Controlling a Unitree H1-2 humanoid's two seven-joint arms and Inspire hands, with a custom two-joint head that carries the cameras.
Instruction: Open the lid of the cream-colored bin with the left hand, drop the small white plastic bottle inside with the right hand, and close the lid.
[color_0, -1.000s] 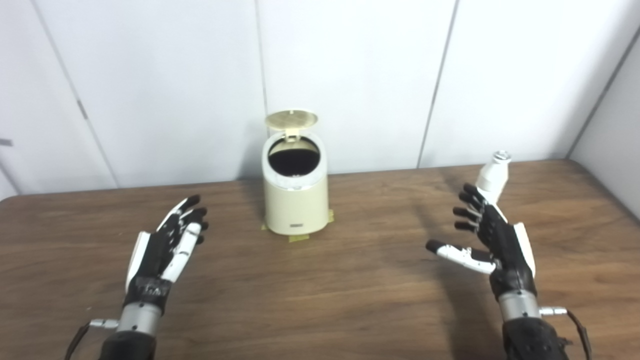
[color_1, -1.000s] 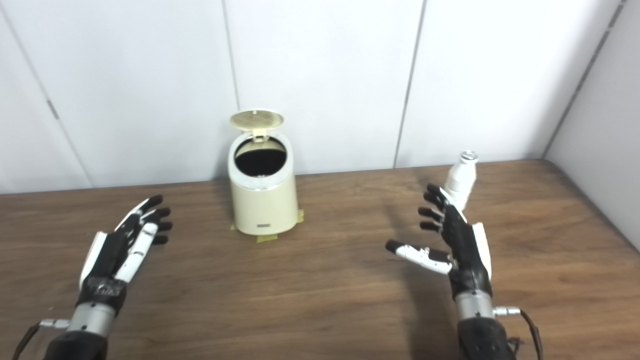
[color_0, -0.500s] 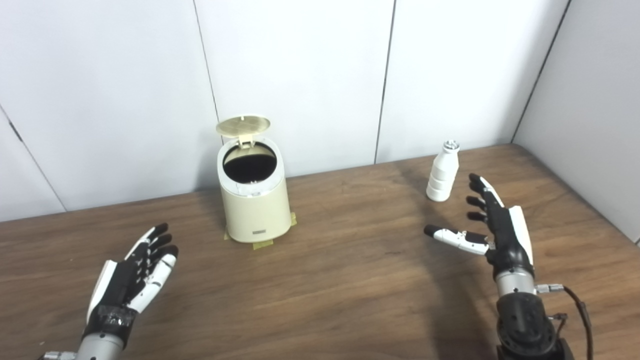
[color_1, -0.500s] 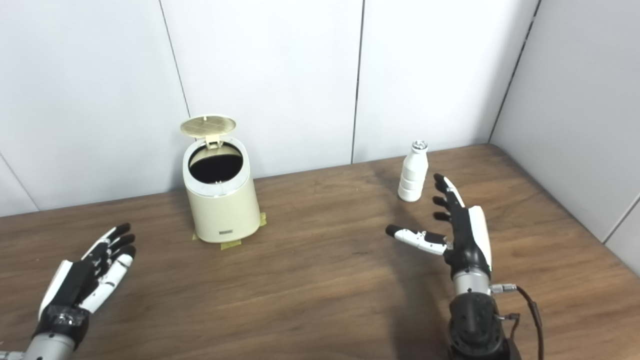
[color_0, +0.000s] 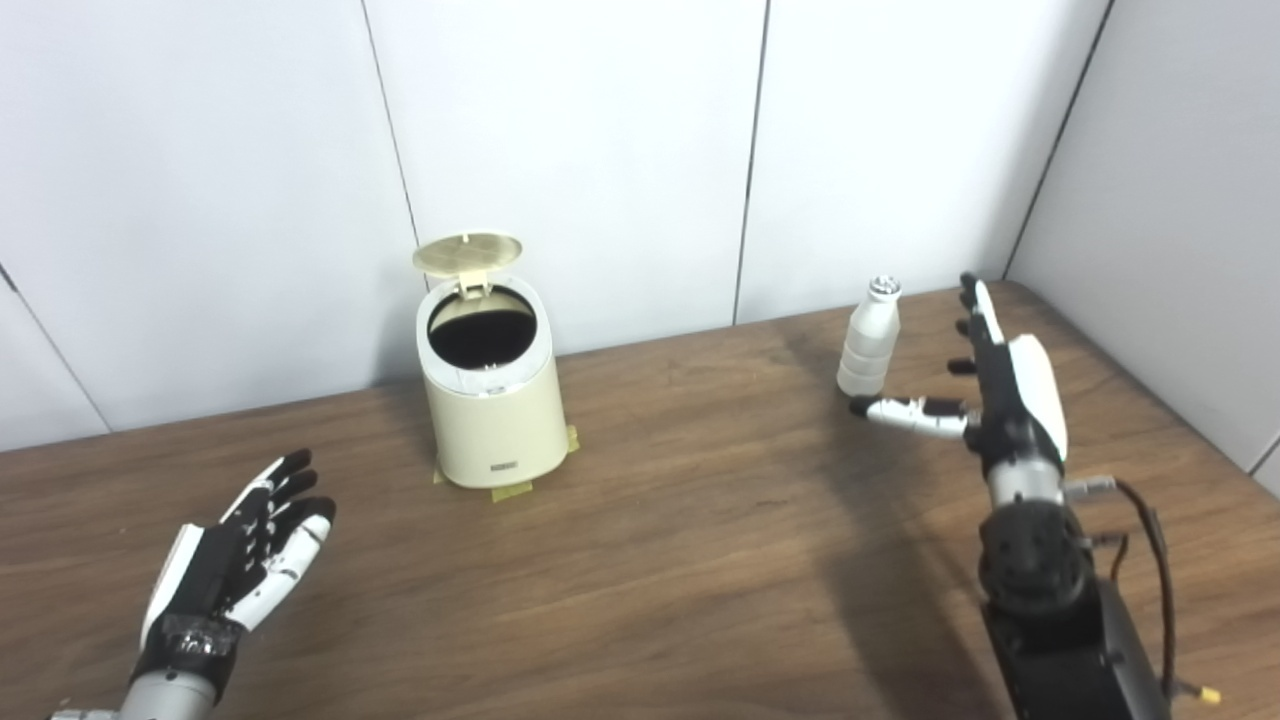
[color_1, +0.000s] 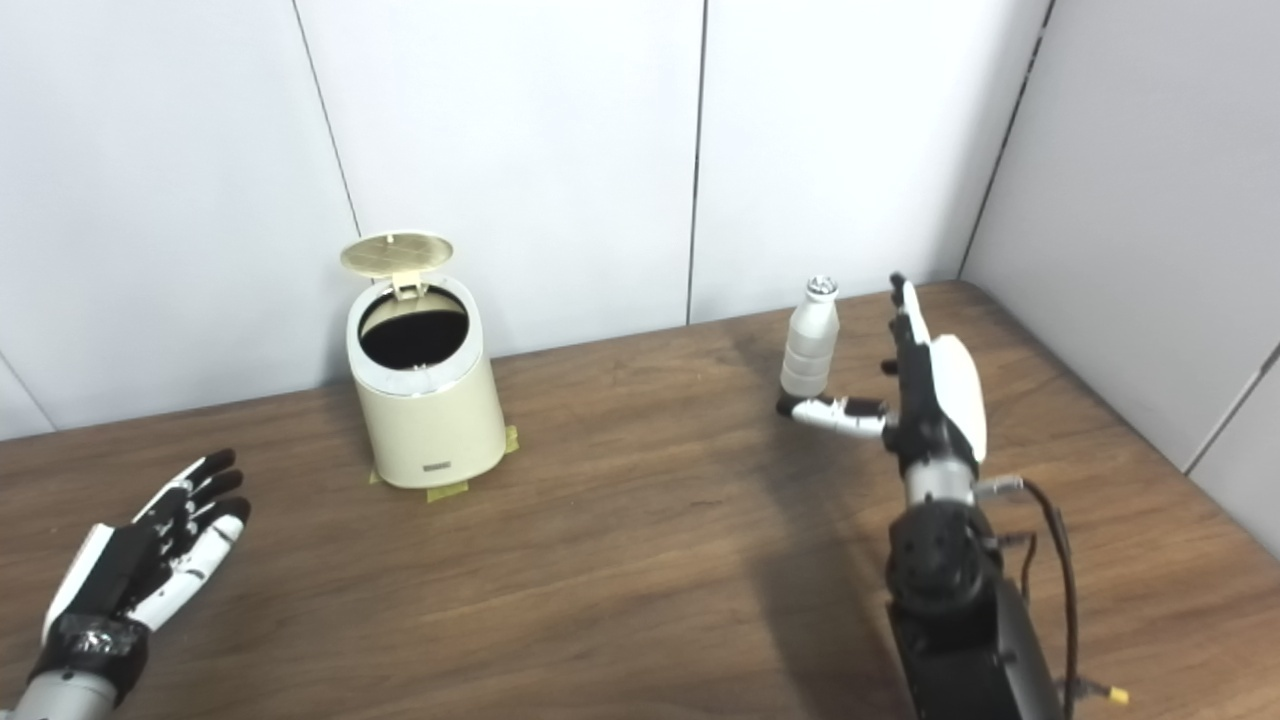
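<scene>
Right robot hand (color_0: 1000, 385) spread wide beside upright bottle (color_0: 867, 337) (touching nothing); could easily topple it sideways.

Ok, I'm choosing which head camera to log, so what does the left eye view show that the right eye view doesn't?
Very little. Only the left eye view shows a stretch of table left of the left hand. Only the right eye view shows a wider strip of table and side wall right of the right hand. Both show the cream-colored bin with its lid up, the white bottle upright, the right hand open beside it without gripping it, and the left hand open, holding nothing.
</scene>
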